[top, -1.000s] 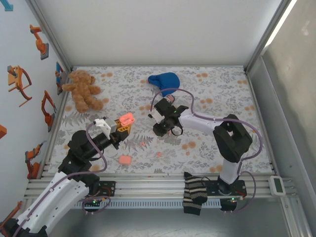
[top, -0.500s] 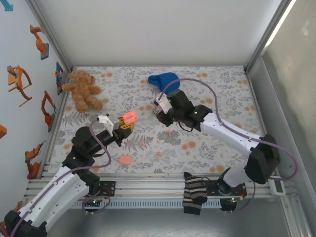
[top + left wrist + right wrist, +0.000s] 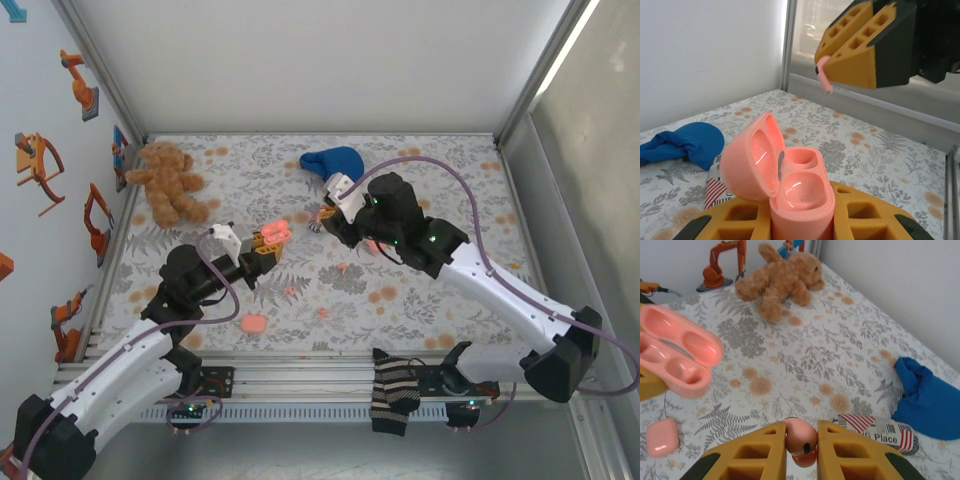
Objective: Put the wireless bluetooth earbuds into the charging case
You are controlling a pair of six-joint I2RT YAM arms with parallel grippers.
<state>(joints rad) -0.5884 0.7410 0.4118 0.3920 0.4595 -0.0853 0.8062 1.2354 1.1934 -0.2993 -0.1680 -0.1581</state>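
My left gripper (image 3: pixel 260 247) is shut on the base of a pink charging case (image 3: pixel 273 232), held up off the table. Its lid stands open and both wells of the case (image 3: pixel 799 184) look empty. My right gripper (image 3: pixel 334 213) hovers just right of the case, shut on one coral-pink earbud (image 3: pixel 801 436). From the left wrist, that earbud's stem (image 3: pixel 825 76) pokes out of the right gripper's fingers (image 3: pixel 860 47) above the case. Three more earbuds lie loose on the floral mat (image 3: pixel 342 267), (image 3: pixel 291 291), (image 3: pixel 322 312).
A second, closed pink case (image 3: pixel 252 324) lies near the front left. A teddy bear (image 3: pixel 170 182) sits at the back left and a blue cloth (image 3: pixel 333 162) at the back centre. A striped packet (image 3: pixel 879 432) lies under my right gripper. A striped sock (image 3: pixel 392 392) hangs over the front rail.
My right arm has stretched out and its gripper has risen from the mat's middle towards the back with the earbud. My left gripper has carried the open case right, closer to it.
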